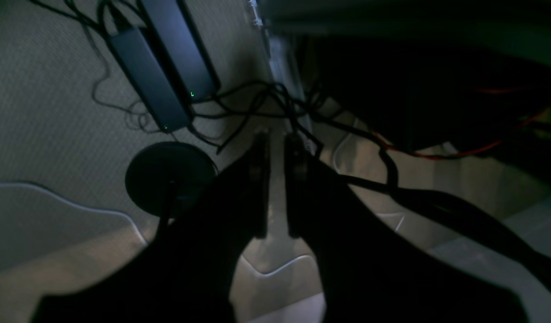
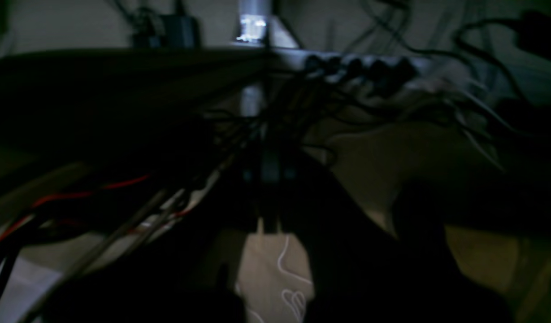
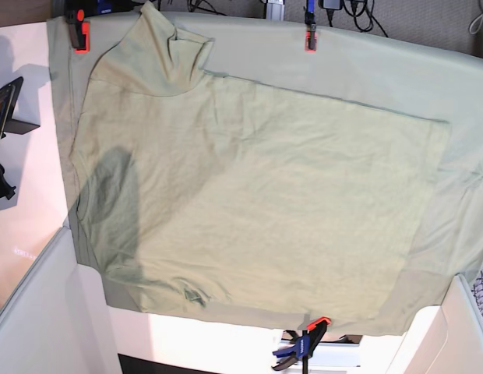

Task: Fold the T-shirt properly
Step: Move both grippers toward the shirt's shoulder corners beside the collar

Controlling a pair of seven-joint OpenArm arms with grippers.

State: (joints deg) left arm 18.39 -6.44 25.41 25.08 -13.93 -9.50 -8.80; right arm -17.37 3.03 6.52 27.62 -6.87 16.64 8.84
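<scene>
Bright light falls on a big table covered with a grey-green cloth point(image 3: 460, 101), held down by orange clips point(image 3: 310, 39) at the far edge and one more clip point(image 3: 304, 344) at the near edge. On top of the cloth lies the T-shirt point(image 3: 249, 195). It is pale yellow-green and spread out flat, filling most of the table. One sleeve point(image 3: 163, 54) sticks up at the far left corner, close to an orange clip. The cloth of the shirt has soft little wrinkles all over. A dark shadow falls on its left part. Near the front edge the shirt has a small crumpled bump.

Only the base view shows the shirt and the table top. No arm shows there.

The two wrist views are dark and look down at the floor beside the table. The left wrist view shows the left gripper point(image 1: 275, 143) with its two black fingers close together, a thin gap between them, and nothing held. Under it are two black power boxes point(image 1: 167, 67) with tiny green lights, tangled black wires point(image 1: 257, 98), a round black foot point(image 1: 170, 177) and a red wire point(image 1: 436, 154).

The right wrist view is blurry. The right gripper point(image 2: 270, 179) is a dark shape, and I cannot tell if its fingers are together or apart. Behind it are a power strip point(image 2: 360, 67) with plugs, red wires point(image 2: 78, 193) and a white cord point(image 2: 284, 260) on the floor.
</scene>
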